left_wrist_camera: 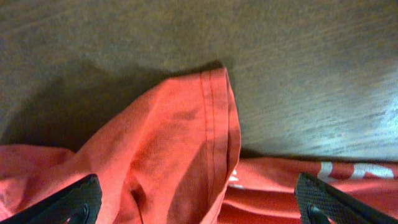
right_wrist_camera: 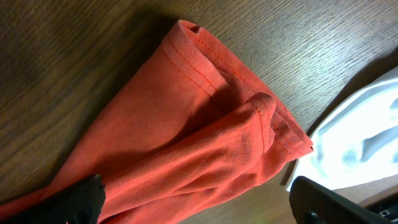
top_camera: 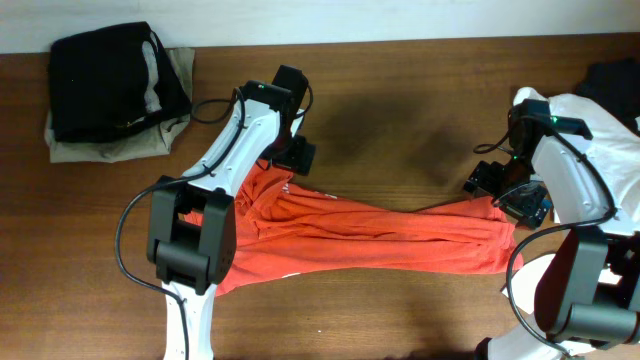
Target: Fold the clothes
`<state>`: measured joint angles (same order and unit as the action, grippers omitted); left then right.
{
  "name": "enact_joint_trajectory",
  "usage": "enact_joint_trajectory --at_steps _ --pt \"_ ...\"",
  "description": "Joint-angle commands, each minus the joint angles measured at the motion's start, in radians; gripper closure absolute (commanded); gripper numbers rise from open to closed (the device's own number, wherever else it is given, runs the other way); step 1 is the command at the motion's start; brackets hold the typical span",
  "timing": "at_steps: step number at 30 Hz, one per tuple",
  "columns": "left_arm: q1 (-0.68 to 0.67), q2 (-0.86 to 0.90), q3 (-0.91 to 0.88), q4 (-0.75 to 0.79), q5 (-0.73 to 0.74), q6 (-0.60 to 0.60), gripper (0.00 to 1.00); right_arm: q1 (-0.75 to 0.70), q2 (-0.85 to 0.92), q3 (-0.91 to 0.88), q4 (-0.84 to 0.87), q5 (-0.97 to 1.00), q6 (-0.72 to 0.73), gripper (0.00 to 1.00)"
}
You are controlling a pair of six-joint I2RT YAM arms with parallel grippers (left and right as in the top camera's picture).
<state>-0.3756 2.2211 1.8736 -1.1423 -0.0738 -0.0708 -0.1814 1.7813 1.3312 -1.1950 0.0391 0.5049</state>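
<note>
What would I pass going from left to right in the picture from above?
Black garment lying on a khaki garment → orange-red T-shirt → white garment

My T-shirt (top_camera: 370,240) is orange-red all over, and the rows of stitching along its hem are the same orange. My left wrist camera shows a strip of white print (left_wrist_camera: 348,169) on it. The table (top_camera: 400,100) is dark brown wood with a fine, streaky grain. At the left lies a black garment (top_camera: 100,75) on top of a khaki garment (top_camera: 110,148). At the right is a white garment (top_camera: 625,150), which looks faintly bluish in my right wrist view, with a second black garment (top_camera: 615,75) beyond it. My left arm (top_camera: 228,148) and right arm (top_camera: 578,178) are white with black joints. My left fingers (left_wrist_camera: 329,199) are black with a dotted texture.
</note>
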Motion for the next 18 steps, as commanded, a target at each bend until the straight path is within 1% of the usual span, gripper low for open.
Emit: enact_joint_trajectory --at_steps 1,3,5,9,13,16,17,18 --pt "0.005 -0.021 -0.029 0.028 0.002 0.016 0.02 -0.002 -0.012 -0.006 0.006 -0.001 -0.003 0.01" --pt "0.005 -0.021 -0.029 0.031 -0.001 0.016 0.02 -0.002 -0.012 -0.006 0.007 -0.001 -0.003 0.01" --pt "0.005 -0.016 -0.029 0.031 -0.001 0.016 0.09 -0.002 -0.012 -0.006 0.006 -0.002 -0.003 0.01" --pt "0.005 -0.001 -0.029 0.023 0.0 0.016 0.09 -0.002 -0.012 -0.006 0.007 -0.001 -0.003 0.01" --pt "0.004 0.04 -0.029 -0.019 0.001 0.019 0.1 -0.002 -0.012 -0.006 0.007 0.01 -0.003 0.01" --pt "0.004 0.072 -0.029 -0.054 0.046 0.021 0.1 -0.002 -0.012 -0.006 0.008 0.022 -0.003 0.01" --pt "0.004 0.074 -0.029 -0.051 0.068 0.037 0.11 -0.002 -0.012 -0.006 0.011 0.022 -0.003 0.01" --pt "0.003 0.074 -0.029 -0.047 0.086 0.06 0.16 -0.002 -0.012 -0.006 0.011 0.022 -0.003 0.01"
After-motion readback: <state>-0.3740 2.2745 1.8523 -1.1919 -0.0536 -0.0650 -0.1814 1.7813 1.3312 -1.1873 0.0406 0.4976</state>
